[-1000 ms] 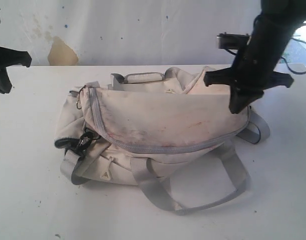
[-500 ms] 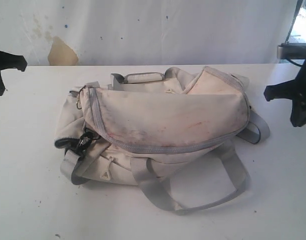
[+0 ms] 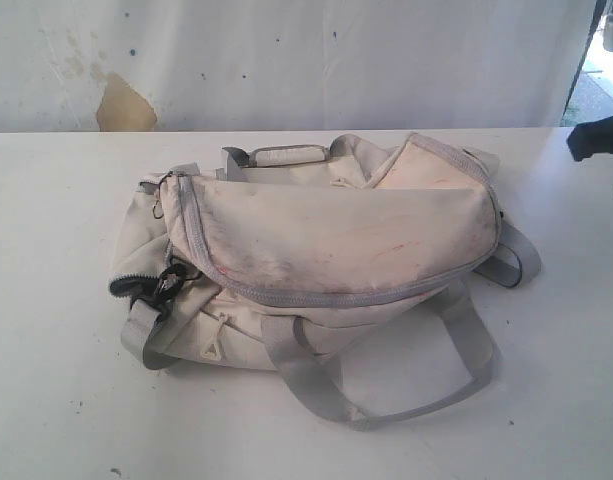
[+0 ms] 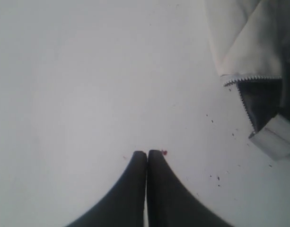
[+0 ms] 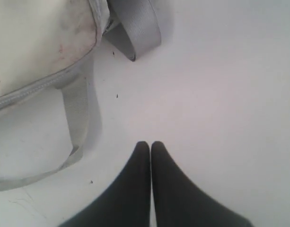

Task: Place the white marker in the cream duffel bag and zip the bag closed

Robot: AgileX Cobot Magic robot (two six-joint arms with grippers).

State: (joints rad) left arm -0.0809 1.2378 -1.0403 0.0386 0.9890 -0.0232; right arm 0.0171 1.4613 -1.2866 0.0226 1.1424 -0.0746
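The cream duffel bag (image 3: 326,240) lies on its side in the middle of the white table (image 3: 66,380), its grey zipper trim (image 3: 316,297) curving along the front flap. In the left wrist view one end of the bag (image 4: 249,38) shows a parted zipper with a dark inside (image 4: 260,101). The white marker is out of view. My left gripper (image 4: 147,152) is shut and empty over bare table, apart from the bag. My right gripper (image 5: 150,143) is also shut and empty, off the bag's other end (image 5: 36,42). Only a black part of the right arm (image 3: 598,140) shows at the exterior view's right edge.
Grey webbing handles (image 3: 406,390) loop out in front of the bag, and a grey strap (image 3: 521,255) sticks out at its right end. A black clip (image 3: 169,280) hangs at the left end. A stained white wall (image 3: 286,60) stands behind the table.
The right arm has drawn back from over the bag's right end to the right edge of the exterior view. The left arm has slid out of that view to the left.
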